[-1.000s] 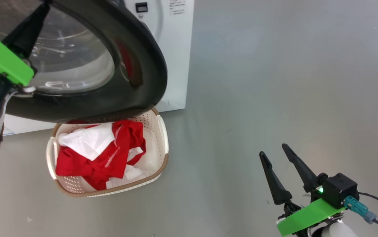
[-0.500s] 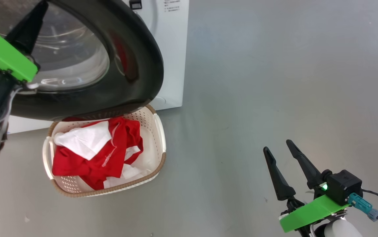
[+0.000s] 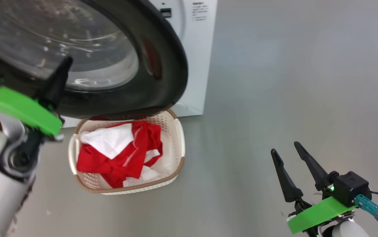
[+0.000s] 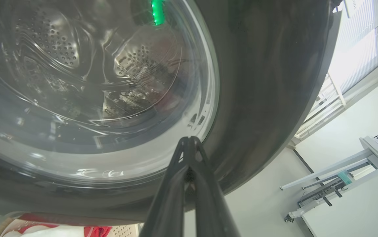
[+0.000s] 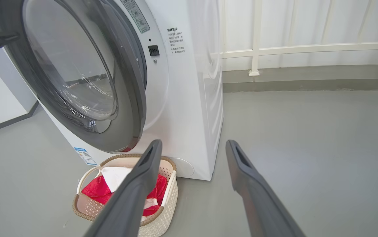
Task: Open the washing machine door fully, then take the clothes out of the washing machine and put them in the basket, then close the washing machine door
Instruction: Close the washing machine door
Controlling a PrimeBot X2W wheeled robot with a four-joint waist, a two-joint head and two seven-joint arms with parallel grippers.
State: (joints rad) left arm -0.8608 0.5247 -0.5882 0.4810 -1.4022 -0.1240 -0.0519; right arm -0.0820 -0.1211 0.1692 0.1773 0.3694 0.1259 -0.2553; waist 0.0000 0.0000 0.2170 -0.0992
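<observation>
Just changed: the head view has panned, so the washing machine (image 3: pixel 195 49) and the basket (image 3: pixel 179 138) sit further right in it. That's the camera, not the things.
Left gripper: left gripper (image 3: pixel 64 65) is clenched with nothing in it. Its tip is lower on the washing machine door (image 3: pixel 162 65) than half a second back, off the upper glass (image 3: pixel 77 49) and down where the glass meets the black rim.
Contact: the left wrist view puts the closed tip right at that seam. Touching or just short, can't tell.
Door: ajar, swung out from the machine front, lower rim overhanging the basket's far edge. Angle to the machine looks about the same as a second ago.
Right gripper: right gripper (image 3: pixel 285 147) is released, fingers spread, empty. It hangs over bare floor (image 3: pixel 274 82), well apart from the basket, no real shift.
Clothes: clothes (image 3: pixel 123 158) lie as a red-and-white heap inside the basket, none over the rim, same lie as before.
Drum: drum (image 4: pixel 60 49) shows through the glass as bare perforated steel, no fabric I can make out.
Basket: on the floor just in front of the machine, under the door.
Task meaning: unload looks done and only the door close is left. My read is that the left arm is backing away from the door.
Risk: a narrow tip could skid on curved glass, so the rim is the safer surface to push on.
</observation>
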